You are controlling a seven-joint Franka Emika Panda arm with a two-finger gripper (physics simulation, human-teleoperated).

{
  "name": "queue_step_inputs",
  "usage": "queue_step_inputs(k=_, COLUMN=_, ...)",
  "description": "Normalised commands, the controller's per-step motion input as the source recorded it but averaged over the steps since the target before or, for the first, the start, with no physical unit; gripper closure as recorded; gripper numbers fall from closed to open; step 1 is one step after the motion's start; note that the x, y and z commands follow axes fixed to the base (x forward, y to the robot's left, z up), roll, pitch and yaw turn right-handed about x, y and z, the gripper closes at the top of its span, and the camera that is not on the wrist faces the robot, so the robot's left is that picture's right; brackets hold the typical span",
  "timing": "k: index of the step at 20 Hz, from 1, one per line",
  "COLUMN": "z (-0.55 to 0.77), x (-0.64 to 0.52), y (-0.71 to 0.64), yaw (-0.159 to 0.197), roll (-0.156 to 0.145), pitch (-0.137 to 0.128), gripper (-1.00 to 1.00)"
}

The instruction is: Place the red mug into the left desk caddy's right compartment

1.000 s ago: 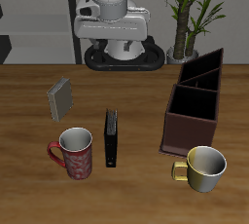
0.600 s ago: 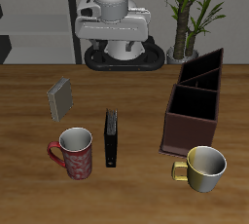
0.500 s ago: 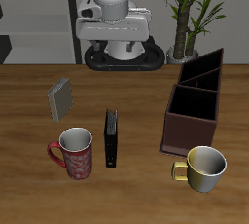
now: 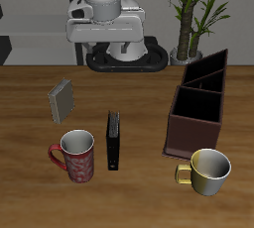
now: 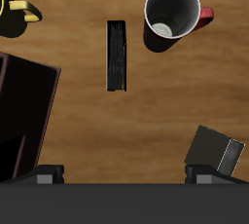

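Observation:
The red mug (image 4: 77, 156) with a white floral pattern stands upright near the table's front edge; the wrist view shows its pale inside (image 5: 173, 14). The left desk caddy (image 4: 198, 103) is a dark brown open box across the table from the mug, and one of its walls shows in the wrist view (image 5: 24, 111). Its right compartment (image 4: 195, 110) is the squarish section nearest the front, with nothing in it. My gripper (image 4: 111, 49) hangs high above the table's back, far from both. It is open and empty, with only its fingertips (image 5: 49, 174) in the wrist view.
A golden-yellow mug (image 4: 208, 171) stands in front of the caddy. A slim black upright slab (image 4: 114, 140) stands beside the red mug. A small grey block (image 4: 63, 100) stands behind the red mug. A potted plant (image 4: 193, 9) is behind the caddy.
The arm's hand has swung sideways toward the red mug's side of the table. The objects on the table have not moved.

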Motion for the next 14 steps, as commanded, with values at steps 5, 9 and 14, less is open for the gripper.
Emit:
queue_step_inputs(k=5, z=0.08, x=0.34, y=-0.41, yaw=0.010, roll=-0.014, pitch=0.019, gripper=-1.00)
queue_step_inputs(k=9, z=0.08, x=0.39, y=-0.43, yaw=0.014, roll=-0.014, pitch=0.026, gripper=-1.00)
queue_step_inputs(k=14, z=0.12, x=0.26, y=-0.34, yaw=0.022, roll=0.010, pitch=-0.009, gripper=-1.00)
